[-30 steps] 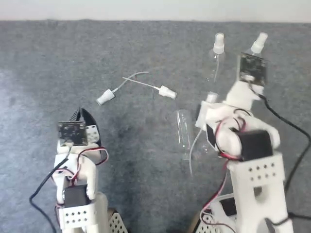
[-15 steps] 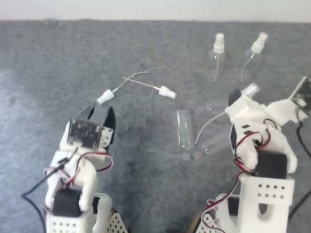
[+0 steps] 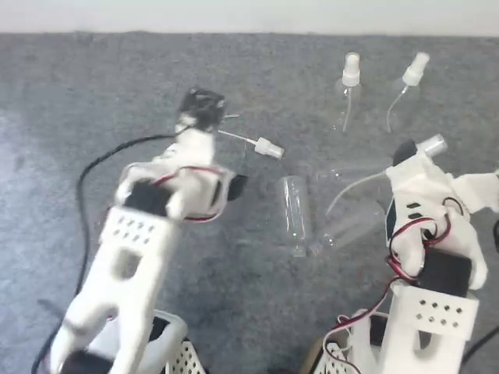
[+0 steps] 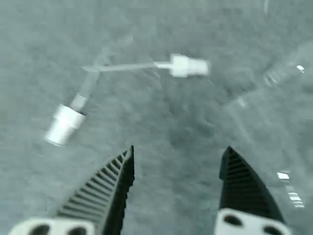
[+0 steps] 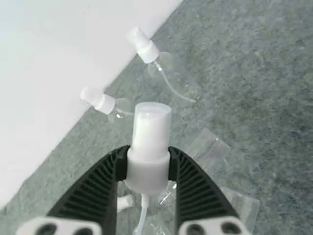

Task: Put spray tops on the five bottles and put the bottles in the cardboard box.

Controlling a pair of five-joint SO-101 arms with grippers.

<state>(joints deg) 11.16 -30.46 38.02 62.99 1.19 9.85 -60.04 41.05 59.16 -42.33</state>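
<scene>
My right gripper [image 5: 148, 155] is shut on a white spray top [image 5: 146, 142] and holds it up above the carpet; its thin tube [image 3: 351, 191] trails toward the clear bottles lying there. My left gripper [image 4: 178, 152] hangs open over the carpet, short of two loose spray tops [image 4: 188, 66] [image 4: 63, 125]. In the high view one loose spray top [image 3: 267, 146] lies just beyond the left gripper [image 3: 235, 187]. An uncapped clear bottle [image 3: 295, 214] lies on its side mid-table, with another bottle [image 3: 351, 226] beside it. Two capped bottles [image 3: 349, 86] [image 3: 409, 84] stand at the back right.
Grey carpet [image 3: 93, 93] covers the whole table, bounded by a white wall at the back. The left arm's body [image 3: 132, 257] stretches across the front left. The right arm's base [image 3: 429, 312] stands at the front right.
The left arm has swung to the right, short of the loose spray tops, its gripper open. The right arm has drawn back and rightward with the spray top in its grip.
</scene>
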